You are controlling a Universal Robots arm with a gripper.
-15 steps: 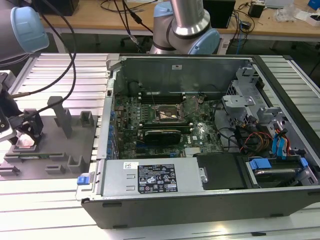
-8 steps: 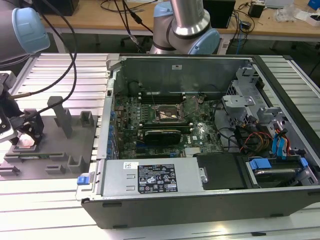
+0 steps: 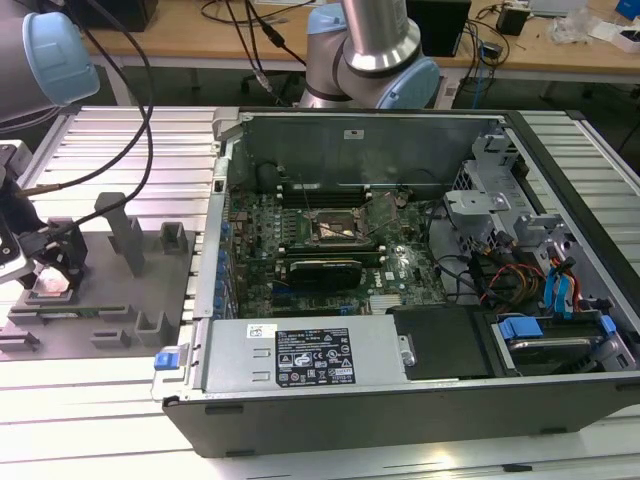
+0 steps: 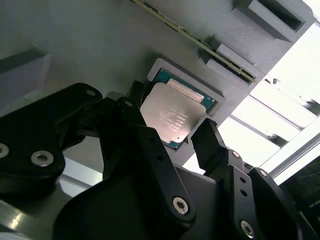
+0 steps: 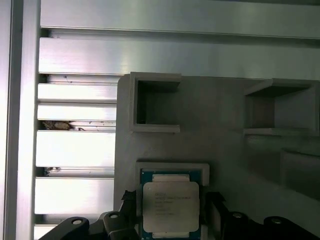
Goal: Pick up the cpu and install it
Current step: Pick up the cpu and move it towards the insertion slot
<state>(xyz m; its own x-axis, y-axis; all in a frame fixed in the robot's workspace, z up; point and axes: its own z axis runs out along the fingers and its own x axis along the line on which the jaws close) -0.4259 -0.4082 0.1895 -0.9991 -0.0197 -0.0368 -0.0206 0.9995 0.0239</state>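
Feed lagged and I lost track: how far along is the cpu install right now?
Done: the gripper sits over the grey fixture, its open fingers on either side of the cpu. In hand: nothing gripped yet; the cpu lies flat in its fixture recess. Left: the lift, the carry and the seating; the motherboard socket in the case looks open.

My bench is a ribbed aluminium table (image 3: 110, 420), its slats bare at 6 o'clock in the exterior view. Two things lie directly on it. A grey fixture plate (image 3: 100, 300) lies flat at 9 o'clock. An open computer case (image 3: 300, 400) lies on its side from centre to 3 o'clock, just beside the plate. In the first wrist view the plate's edge rests on the slats.
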